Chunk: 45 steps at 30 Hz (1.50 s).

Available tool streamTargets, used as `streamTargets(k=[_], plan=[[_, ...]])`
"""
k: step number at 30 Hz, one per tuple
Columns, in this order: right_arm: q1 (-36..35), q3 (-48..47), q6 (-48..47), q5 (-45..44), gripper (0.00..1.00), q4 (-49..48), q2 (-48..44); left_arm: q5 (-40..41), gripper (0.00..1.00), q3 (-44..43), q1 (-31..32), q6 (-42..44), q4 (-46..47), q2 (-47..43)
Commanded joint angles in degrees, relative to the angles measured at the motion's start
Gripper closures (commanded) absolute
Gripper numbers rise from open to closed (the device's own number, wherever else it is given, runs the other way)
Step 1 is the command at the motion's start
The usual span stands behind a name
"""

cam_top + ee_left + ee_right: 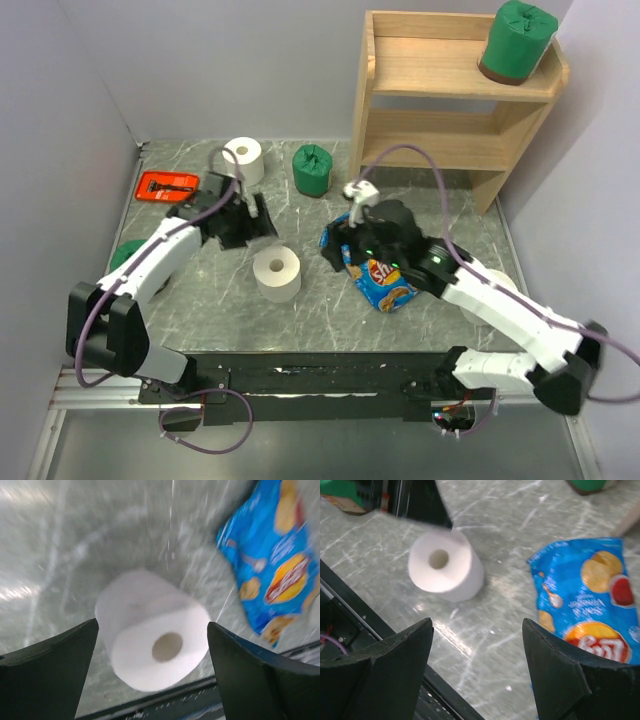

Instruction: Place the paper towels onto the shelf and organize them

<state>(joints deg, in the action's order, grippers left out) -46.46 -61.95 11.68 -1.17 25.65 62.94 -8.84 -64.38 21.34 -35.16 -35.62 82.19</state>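
The wooden shelf (455, 92) stands at the back right with one green roll (515, 40) on its top tier. On the table are a white roll (243, 160), a green roll (313, 170) and a middle white roll (277, 274). My left gripper (255, 225) is open and empty just behind the middle roll; in the left wrist view that roll (155, 650) lies between the spread fingers of the gripper (152, 625). My right gripper (340, 250) is open and empty over the table; its wrist view shows the gripper (477, 621), with the roll (445, 567) ahead on the left.
A blue chip bag (385, 285) lies under the right wrist, also seen in the wrist views (275, 565) (590, 605). A red flat tool (167, 186) lies at the back left. A green roll (125, 255) and a white roll (500, 285) are half hidden by the arms.
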Motion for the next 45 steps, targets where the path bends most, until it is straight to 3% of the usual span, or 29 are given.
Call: streamTargets(k=[1,8,17,28,45], plan=[[-5.47,-7.99,3.78,-3.40,0.22,-4.20,8.32,-0.40,0.04,-4.87,-8.93,-0.96,2.05,-3.09],[-11.81,-21.86,3.26,-4.28,0.21,-2.80,26.68,8.66,0.04,-5.68,-20.01,-2.72,2.30,-0.98],[-12.25,-31.03,6.86,-3.67,0.22,2.74,40.06,11.39,0.04,0.04,-21.26,-5.53,5.03,-4.58],[-14.36,-35.16,6.16,-4.19,0.21,6.17,46.66,9.28,0.04,-0.22,-22.75,-6.15,4.15,-3.53],[-15.24,-38.68,4.23,-8.31,0.25,9.42,52.72,13.06,0.04,-0.22,-22.84,-6.33,3.71,-4.85]])
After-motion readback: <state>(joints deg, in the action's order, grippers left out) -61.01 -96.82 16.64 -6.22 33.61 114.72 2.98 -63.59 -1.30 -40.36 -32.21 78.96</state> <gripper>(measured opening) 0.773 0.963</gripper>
